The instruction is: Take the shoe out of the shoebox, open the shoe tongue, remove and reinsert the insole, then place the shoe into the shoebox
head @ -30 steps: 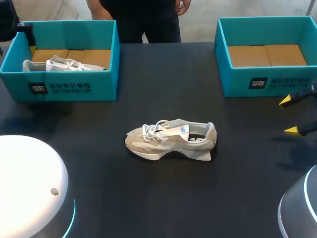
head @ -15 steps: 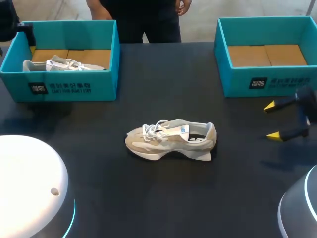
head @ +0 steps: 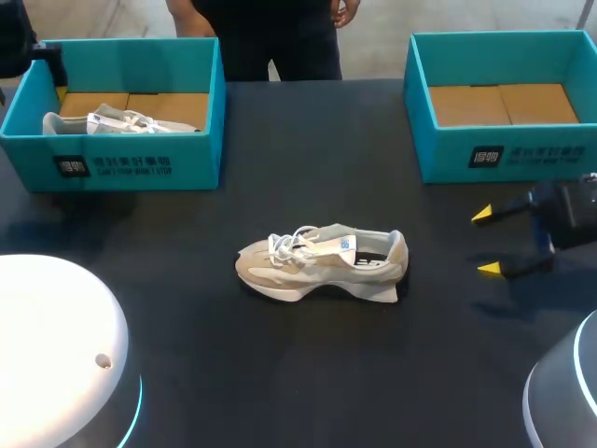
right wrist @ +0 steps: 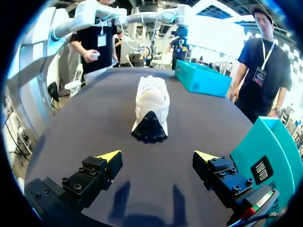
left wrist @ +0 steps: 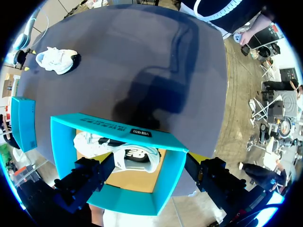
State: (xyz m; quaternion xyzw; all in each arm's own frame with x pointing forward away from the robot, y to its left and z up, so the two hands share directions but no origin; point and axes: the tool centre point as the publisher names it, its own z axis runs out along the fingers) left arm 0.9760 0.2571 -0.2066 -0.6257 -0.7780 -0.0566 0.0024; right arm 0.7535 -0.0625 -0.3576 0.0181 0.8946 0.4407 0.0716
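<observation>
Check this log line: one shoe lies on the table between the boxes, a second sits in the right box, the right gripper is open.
Wrong box: the head view shows the second shoe in the left box; the right box is empty. The rest stands: the other shoe lies on the table between the boxes, and the right gripper is open.

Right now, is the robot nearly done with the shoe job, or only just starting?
Only starting. Done: the beige and white sneaker lies on the black table, outside the empty teal cardboard shoebox. In hand: nothing; the right gripper is open near the heel, not touching. Left: opening the tongue, removing and refitting the insole, boxing the sneaker.
</observation>
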